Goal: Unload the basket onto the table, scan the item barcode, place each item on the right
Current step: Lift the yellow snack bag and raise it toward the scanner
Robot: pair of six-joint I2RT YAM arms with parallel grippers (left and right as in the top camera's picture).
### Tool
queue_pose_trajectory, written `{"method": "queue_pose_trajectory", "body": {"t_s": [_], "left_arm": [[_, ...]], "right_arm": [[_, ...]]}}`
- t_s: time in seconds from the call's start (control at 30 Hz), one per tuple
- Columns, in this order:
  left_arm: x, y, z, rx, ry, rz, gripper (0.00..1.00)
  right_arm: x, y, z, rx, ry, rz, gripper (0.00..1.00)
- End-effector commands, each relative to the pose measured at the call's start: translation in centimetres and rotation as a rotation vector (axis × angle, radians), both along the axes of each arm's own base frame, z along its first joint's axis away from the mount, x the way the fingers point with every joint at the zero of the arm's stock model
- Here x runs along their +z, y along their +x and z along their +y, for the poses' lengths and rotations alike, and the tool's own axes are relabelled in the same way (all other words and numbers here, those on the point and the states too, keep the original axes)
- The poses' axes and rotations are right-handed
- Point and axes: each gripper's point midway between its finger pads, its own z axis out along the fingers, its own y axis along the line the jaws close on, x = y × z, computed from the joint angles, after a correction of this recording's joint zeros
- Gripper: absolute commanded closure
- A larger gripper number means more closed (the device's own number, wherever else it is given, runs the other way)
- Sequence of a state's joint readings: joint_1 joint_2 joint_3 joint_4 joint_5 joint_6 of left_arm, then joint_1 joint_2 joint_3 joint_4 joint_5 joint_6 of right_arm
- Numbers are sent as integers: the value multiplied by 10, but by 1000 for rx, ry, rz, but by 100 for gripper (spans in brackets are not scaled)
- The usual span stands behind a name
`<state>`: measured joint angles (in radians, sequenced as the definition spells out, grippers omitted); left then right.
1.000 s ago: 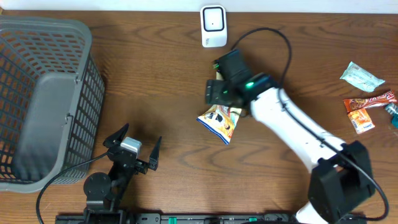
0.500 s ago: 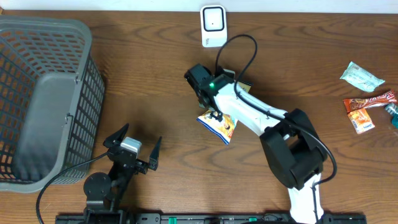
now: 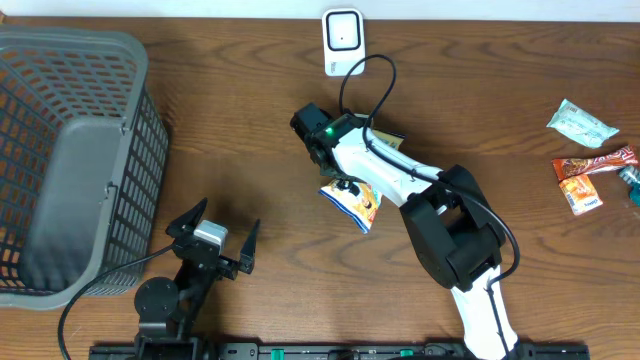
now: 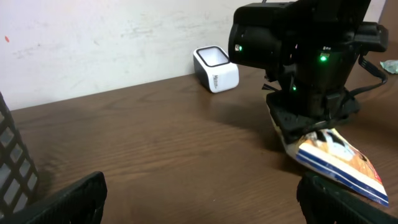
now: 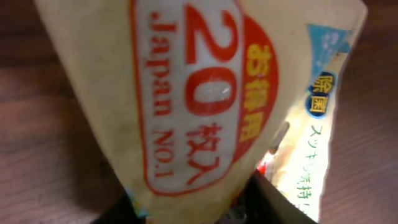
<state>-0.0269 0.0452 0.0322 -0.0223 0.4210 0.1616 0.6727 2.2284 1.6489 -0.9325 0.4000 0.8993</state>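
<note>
The brown tabletop (image 3: 250,130) shows a clear wood grain. At its left edge stands a grey plastic basket (image 3: 70,50) with lattice walls. Near the middle, the right claw (image 3: 343,183) is clenched on the glossy, crinkled wet-wipes packet (image 3: 358,203). The left claw (image 3: 230,213), at the near edge, is released, its fingers wide apart. A small white rounded scanner (image 3: 342,42) stands at the far edge.

Table (image 3: 250,110), seen from overhead.
- Basket (image 3: 70,160): far left.
- Scanner (image 3: 343,40): rear centre.
- Packet (image 3: 352,200): mid-table, before scanner, well apart from it.
- Right gripper (image 3: 343,183): on packet's middle.
- Left gripper (image 3: 222,228): front, between basket and packet, touching neither.
- Wrappers (image 3: 581,122): clustered at right edge, well apart from packet.
</note>
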Motion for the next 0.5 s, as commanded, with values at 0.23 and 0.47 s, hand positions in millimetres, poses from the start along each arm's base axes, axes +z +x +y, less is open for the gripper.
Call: {"method": "queue_pose_trajectory", "body": {"t_s": [0.23, 0.47], "left_arm": [[-17, -1, -2, -14, -3, 45, 2], [-17, -1, -2, -14, -3, 45, 2]], "right_arm": [[-10, -19, 50, 180, 315, 279, 99], [111, -30, 110, 641, 1023, 350, 99]]}}
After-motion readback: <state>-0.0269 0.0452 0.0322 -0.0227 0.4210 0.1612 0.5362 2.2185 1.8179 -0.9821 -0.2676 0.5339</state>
